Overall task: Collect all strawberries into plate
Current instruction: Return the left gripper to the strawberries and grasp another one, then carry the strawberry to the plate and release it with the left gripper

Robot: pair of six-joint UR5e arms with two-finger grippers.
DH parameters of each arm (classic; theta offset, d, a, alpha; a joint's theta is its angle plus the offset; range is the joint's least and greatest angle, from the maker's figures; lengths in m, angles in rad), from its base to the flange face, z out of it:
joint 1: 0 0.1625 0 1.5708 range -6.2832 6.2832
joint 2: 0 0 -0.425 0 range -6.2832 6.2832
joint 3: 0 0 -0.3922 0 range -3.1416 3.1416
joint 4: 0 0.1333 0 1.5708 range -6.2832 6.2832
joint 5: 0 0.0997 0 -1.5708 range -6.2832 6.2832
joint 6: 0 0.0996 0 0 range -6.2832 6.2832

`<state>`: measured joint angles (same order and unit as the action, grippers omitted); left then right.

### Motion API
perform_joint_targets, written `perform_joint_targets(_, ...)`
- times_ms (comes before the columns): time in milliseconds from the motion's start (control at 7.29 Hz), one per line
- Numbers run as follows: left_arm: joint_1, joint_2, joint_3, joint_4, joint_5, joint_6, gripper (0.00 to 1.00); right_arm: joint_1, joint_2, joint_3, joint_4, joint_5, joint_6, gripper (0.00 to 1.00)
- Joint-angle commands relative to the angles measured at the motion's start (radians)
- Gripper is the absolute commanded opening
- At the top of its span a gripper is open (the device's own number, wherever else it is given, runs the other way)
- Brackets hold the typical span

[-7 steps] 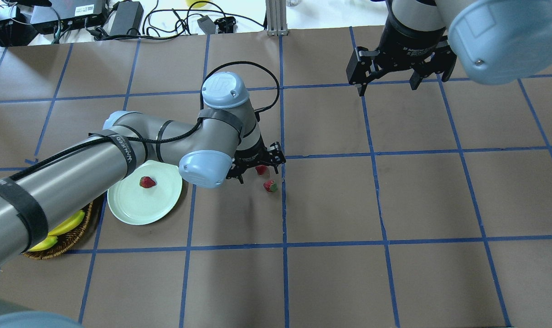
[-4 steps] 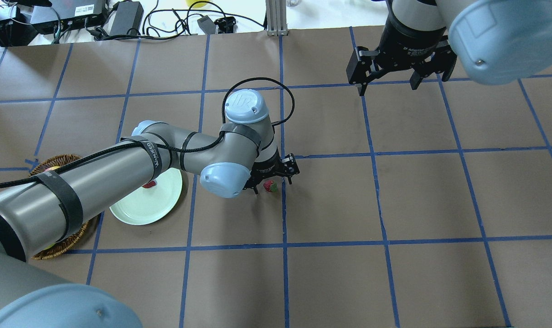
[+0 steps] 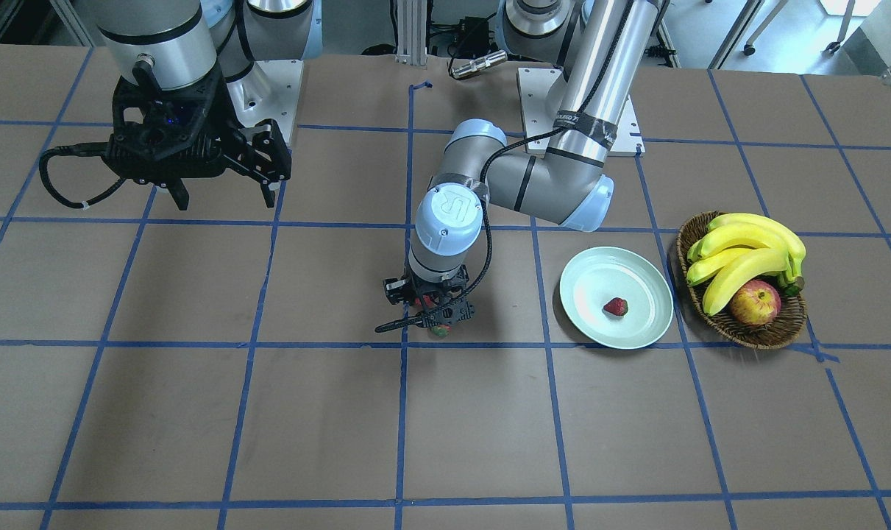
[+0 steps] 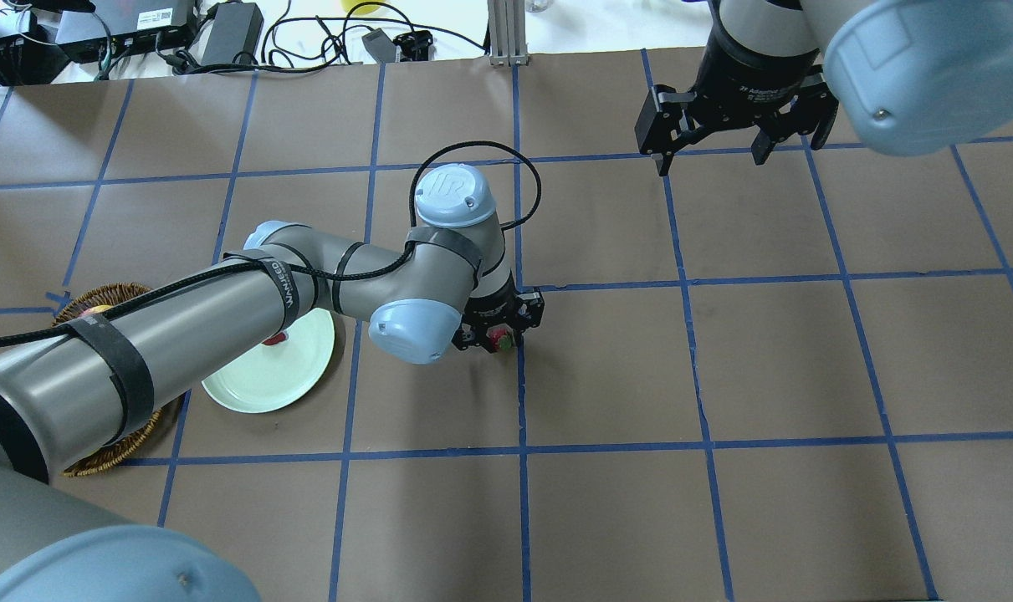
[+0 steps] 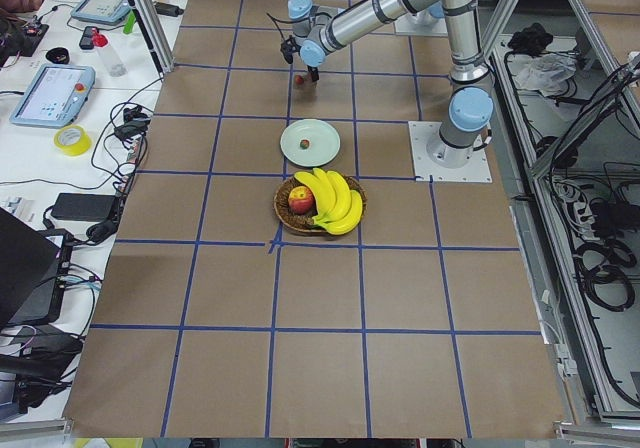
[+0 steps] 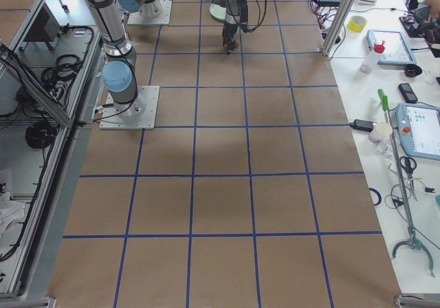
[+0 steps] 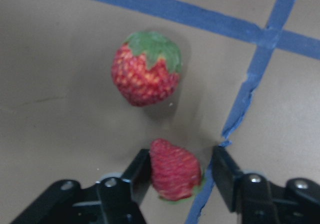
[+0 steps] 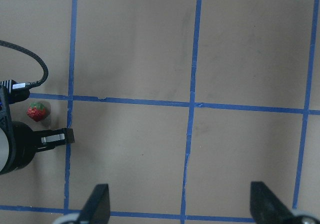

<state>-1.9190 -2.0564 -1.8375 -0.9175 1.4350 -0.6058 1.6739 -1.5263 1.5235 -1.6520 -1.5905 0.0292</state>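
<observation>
My left gripper (image 7: 180, 176) is low over the table, open, with a small red strawberry (image 7: 175, 169) between its fingers (image 7: 137, 171). A gap shows at the right finger. It shows in the overhead view (image 4: 500, 334) with that strawberry (image 4: 500, 339). A second strawberry (image 7: 147, 69) with a green top lies on the table just beyond. A third strawberry (image 3: 616, 307) lies on the pale mint plate (image 3: 592, 283), partly hidden under my left arm in the overhead view (image 4: 263, 380). My right gripper (image 4: 711, 150) hangs open and empty at the far right.
A brown wicker basket (image 3: 783, 331) with bananas (image 3: 739, 246) and an apple (image 3: 754, 303) stands beside the plate. Blue tape lines (image 4: 520, 393) cross the brown table. Cables and power bricks (image 4: 230, 33) lie beyond the far edge.
My left gripper moved right from one strawberry to over the other, then came down around it. The right arm has not moved.
</observation>
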Motion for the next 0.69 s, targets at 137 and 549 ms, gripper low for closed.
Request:
perform_joint_targets(137,0.001,0.028,0.003,-0.056,0.018,0.001,0.00,0.001,0.000,-0.002,0.000,-0.003,0.000,1.00)
perform_joint_targets(549,0.059,0.088,0.118,-0.228,0.033,0.143,0.00,0.000,0.000,-0.002,0.000,-0.008,0.000,1.00)
